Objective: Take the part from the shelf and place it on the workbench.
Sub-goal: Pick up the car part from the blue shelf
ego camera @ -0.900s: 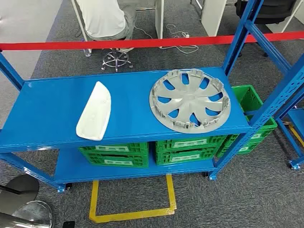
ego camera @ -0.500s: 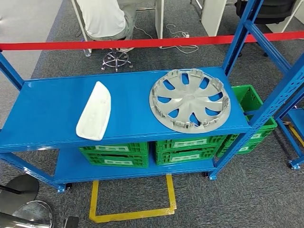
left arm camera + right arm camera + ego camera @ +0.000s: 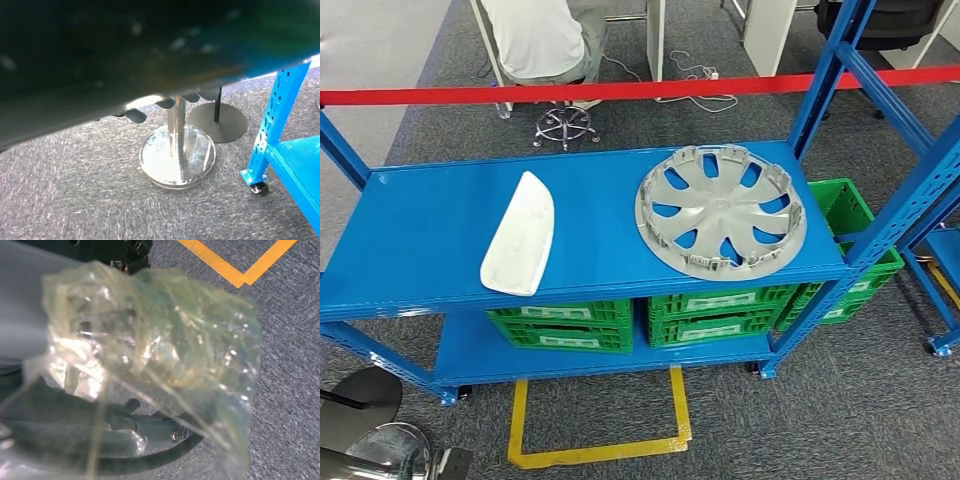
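Two parts lie on the top board of the blue shelf (image 3: pixel 418 240): a white curved panel (image 3: pixel 518 235) on the left and a silver wheel cover (image 3: pixel 720 210) on the right. Neither hand is near them. My left hand (image 3: pixel 166 75) hangs low beside the shelf's left leg as a dark blur. Its fingertips (image 3: pixel 136 116) are apart and hold nothing. My right hand (image 3: pixel 113 420) hangs over the carpet. Crinkled clear plastic (image 3: pixel 158 350) covers it, so how its fingers lie is unclear.
Green crates (image 3: pixel 561 325) fill the lower shelf board. A red barrier tape (image 3: pixel 637 90) runs behind the shelf, with a seated person (image 3: pixel 539 40) beyond it. A shiny stanchion base (image 3: pixel 177 155) stands at my left. Yellow floor lines (image 3: pixel 599 450) mark the carpet in front.
A small dark shape at the bottom left edge of the head view has shifted slightly left. The shelf and both parts have not moved.
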`<state>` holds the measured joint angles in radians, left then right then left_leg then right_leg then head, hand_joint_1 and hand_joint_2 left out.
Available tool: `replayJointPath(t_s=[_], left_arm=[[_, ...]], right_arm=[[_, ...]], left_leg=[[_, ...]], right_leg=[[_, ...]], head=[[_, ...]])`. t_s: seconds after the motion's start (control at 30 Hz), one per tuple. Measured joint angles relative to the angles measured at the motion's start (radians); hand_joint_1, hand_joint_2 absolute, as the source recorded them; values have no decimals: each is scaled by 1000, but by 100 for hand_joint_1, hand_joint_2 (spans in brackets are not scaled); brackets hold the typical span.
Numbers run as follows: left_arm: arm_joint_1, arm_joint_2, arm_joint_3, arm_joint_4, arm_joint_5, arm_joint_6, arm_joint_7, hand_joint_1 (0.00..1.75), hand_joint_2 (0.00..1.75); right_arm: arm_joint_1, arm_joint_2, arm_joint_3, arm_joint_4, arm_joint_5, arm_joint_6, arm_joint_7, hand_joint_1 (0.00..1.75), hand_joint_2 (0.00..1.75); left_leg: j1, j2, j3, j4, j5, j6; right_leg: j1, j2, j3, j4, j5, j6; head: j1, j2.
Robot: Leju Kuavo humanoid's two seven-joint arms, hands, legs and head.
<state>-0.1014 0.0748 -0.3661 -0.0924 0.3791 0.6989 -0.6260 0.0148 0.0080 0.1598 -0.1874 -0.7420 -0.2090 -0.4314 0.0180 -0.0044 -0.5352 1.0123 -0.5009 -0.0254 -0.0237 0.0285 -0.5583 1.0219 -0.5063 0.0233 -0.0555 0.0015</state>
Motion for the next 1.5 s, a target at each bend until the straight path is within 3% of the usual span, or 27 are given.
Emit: replayJointPath(t_s=[0.73, 0.8, 0.83, 0.93, 0.97, 1.03, 1.13, 1.23, 1.5], left_arm=[[18, 3, 3, -1, -40, 0, 0, 0, 0], [113, -1, 30, -141, -209, -44, 23, 0, 0], [178, -3, 53, -284, -356, -99, 68, 0, 0], [293, -10, 120, -872, -911, -256, 277, 0, 0], [309, -14, 138, -1060, -1066, -249, 299, 0, 0], [341, -18, 166, -1347, -1223, -176, 247, 0, 0], [396, -13, 180, -1609, -1087, -99, 157, 0, 0], [435, -10, 181, -1766, -929, -82, 138, 0, 0], [469, 2, 180, -1941, -918, -70, 134, 0, 0]], right_arm=[[-2, 3, 0, 2, 3, -5, 4, 0, 0], [-5, 13, 4, 10, 7, -23, 14, 0, 0], [-6, 21, 7, 17, 8, -34, 16, 0, 0], [-12, 36, 18, 41, -5, -47, 11, 0, 0], [-17, 39, 22, 48, -11, -46, 9, 0, 0], [-25, 45, 32, 59, -24, -43, 7, 0, 0], [-28, 48, 47, 72, -40, -42, 6, 0, 0], [-30, 49, 57, 79, -46, -41, 6, 0, 0], [-38, 52, 76, 90, -58, -39, 5, 0, 0]], left_leg=[[0, 1, -1, 0, -1, 0], [-2, 7, 4, 0, -3, 0], [-4, 9, 5, 1, -3, 2], [-5, -3, -8, 1, 1, 8], [-5, -6, -11, 1, 2, 8], [-6, -2, -10, 1, 2, 8], [-7, 2, -8, 1, 2, 8], [-7, 1, -9, 1, 2, 8], [-7, 0, -9, 1, 2, 9]], right_leg=[[0, 1, 1, 0, 0, 0], [-2, 8, -6, 0, 0, 0], [-3, 10, -11, 0, -1, 1], [-5, -5, -15, 0, -1, 6], [-5, -7, -12, 0, 0, 6], [-6, -1, -7, 0, 3, 7], [-6, 3, -7, 0, 4, 8], [-6, 1, -8, 0, 4, 8], [-7, 0, -7, 0, 4, 8]], head=[[1, 0], [0, 0], [-2, 0], [0, 0], [3, 0], [5, 0], [6, 0], [6, 0], [6, 0]])
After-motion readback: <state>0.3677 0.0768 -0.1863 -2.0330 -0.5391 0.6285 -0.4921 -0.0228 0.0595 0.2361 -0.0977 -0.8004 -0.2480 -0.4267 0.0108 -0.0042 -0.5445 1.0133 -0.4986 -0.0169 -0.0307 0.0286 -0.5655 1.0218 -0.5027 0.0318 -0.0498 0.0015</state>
